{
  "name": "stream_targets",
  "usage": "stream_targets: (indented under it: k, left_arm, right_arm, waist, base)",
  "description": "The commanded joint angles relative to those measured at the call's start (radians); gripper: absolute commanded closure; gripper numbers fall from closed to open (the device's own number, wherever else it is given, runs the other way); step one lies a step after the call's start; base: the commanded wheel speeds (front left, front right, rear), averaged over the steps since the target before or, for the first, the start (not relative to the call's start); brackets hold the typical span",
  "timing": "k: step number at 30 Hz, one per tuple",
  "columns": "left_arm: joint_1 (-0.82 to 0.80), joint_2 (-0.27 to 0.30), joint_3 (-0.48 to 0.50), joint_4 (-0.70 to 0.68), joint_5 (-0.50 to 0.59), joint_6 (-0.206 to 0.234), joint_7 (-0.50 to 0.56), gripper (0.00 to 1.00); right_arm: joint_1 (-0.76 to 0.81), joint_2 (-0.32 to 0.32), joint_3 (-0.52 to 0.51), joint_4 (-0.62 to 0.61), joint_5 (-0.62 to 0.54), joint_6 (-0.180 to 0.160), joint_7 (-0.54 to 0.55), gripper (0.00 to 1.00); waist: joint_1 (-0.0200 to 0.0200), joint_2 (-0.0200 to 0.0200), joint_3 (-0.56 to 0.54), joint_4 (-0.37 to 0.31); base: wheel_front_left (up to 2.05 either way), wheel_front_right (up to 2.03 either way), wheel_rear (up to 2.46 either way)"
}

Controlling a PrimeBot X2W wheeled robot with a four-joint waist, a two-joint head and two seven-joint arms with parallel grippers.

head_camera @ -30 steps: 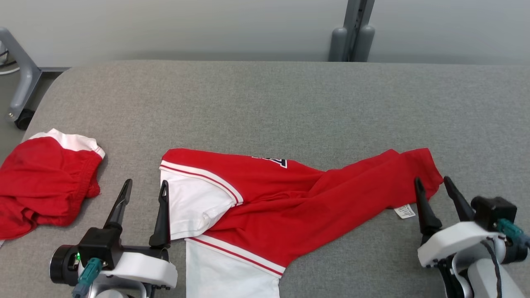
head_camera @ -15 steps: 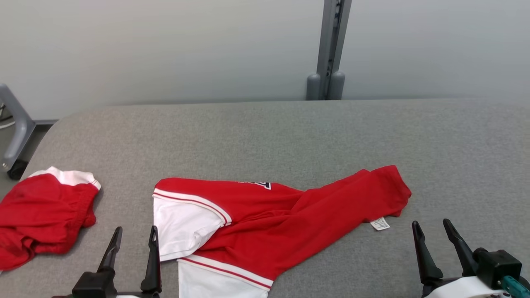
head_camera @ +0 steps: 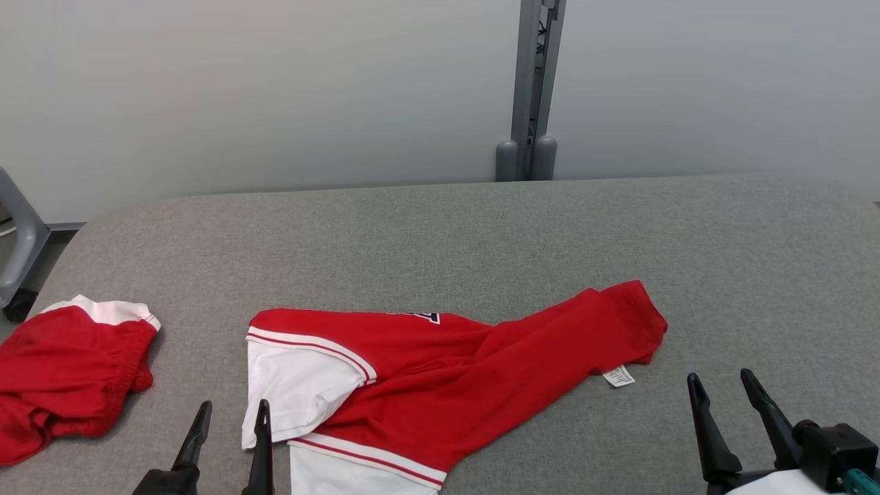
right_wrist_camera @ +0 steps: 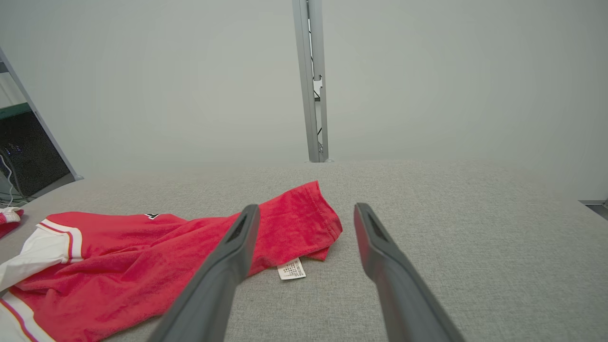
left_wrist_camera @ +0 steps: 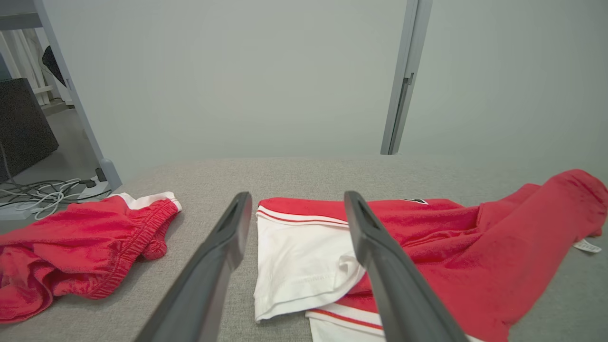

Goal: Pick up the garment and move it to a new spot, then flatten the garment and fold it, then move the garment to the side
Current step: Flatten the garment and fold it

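A red garment (head_camera: 454, 371) with white sleeves and red-striped cuffs lies rumpled across the near middle of the grey table (head_camera: 481, 234); it also shows in the left wrist view (left_wrist_camera: 427, 247) and the right wrist view (right_wrist_camera: 156, 266). A white label (head_camera: 619, 375) sticks out near its right end. My left gripper (head_camera: 230, 423) stands open at the bottom edge, just left of the white sleeve, holding nothing. Open and empty as well, my right gripper (head_camera: 722, 392) sits at the lower right, a little right of the garment's red end.
A second red garment (head_camera: 62, 375) with a white band lies bunched at the table's left edge. A grey post (head_camera: 529, 89) rises behind the far edge, and a grey frame leg (head_camera: 17, 254) stands off the left side.
The head camera has tilted up, so table and garments sit lower in the picture and more wall shows. Both grippers have slid toward the bottom edge. Nothing was taken hold of.
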Motion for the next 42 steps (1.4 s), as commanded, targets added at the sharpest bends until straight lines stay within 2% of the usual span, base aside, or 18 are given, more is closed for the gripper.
stream_targets:
  k: [1, 9, 16, 24, 25, 26, 27, 35, 42]
  left_arm:
    - [0.008, 0.008, -0.001, 0.004, -0.007, 0.004, 0.008, 0.00]
    - [0.038, -0.007, -0.055, 0.070, -0.060, -0.039, 0.120, 0.00]
    - [0.064, -0.046, -0.116, 0.190, -0.145, -0.114, 0.231, 0.00]
    - [0.040, -0.072, -0.132, 0.286, -0.187, -0.147, 0.274, 0.00]
    - [0.037, -0.074, -0.133, 0.294, -0.193, -0.151, 0.277, 0.40]
    - [0.030, -0.074, -0.131, 0.303, -0.194, -0.153, 0.275, 0.89]
    - [0.024, -0.075, -0.130, 0.310, -0.194, -0.156, 0.273, 1.00]
    - [-0.025, -0.058, -0.112, 0.315, -0.160, -0.138, 0.205, 1.00]
    - [-0.096, -0.032, -0.093, 0.255, -0.128, -0.123, 0.171, 1.00]
  right_arm:
    - [0.007, -0.001, -0.001, -0.006, 0.000, 0.000, 0.003, 0.00]
    - [0.013, 0.001, 0.003, -0.009, 0.000, 0.000, 0.013, 0.00]
    - [0.016, 0.002, 0.009, -0.005, 0.008, 0.000, 0.018, 0.00]
    - [0.010, 0.002, 0.008, -0.001, 0.014, 0.000, 0.021, 0.00]
    - [0.010, 0.002, 0.005, -0.001, 0.014, 0.000, 0.022, 0.00]
    - [0.009, 0.002, 0.003, 0.000, 0.014, 0.000, 0.022, 0.00]
    - [0.007, 0.002, -0.001, 0.000, 0.016, 0.000, 0.023, 0.00]
    - [-0.025, -0.013, -0.047, 0.049, 0.021, 0.000, 0.030, 0.00]
    - [-0.148, -0.078, -0.058, 0.188, 0.047, 0.000, 0.028, 0.00]
  waist:
    - [0.0000, -0.0001, 0.000, 0.001]
    - [0.0000, -0.0001, 0.011, 0.012]
    - [0.0000, -0.0001, 0.025, 0.020]
    - [0.0000, -0.0001, 0.034, 0.013]
    - [0.0000, -0.0001, 0.036, 0.012]
    - [0.0000, -0.0001, 0.037, 0.011]
    - [0.0000, -0.0001, 0.039, 0.010]
    - [0.0000, -0.0001, 0.056, 0.006]
    - [0.0000, -0.0001, 0.119, 0.025]
  base:
    - [0.00, 0.00, 0.00]
    - [0.00, 0.00, 0.00]
    - [0.00, 0.00, 0.00]
    - [0.00, 0.00, 0.00]
    - [0.00, 0.00, 0.00]
    - [0.00, 0.00, 0.00]
    - [0.00, 0.00, 0.00]
    - [0.00, 0.00, 0.00]
    - [0.00, 0.00, 0.00]
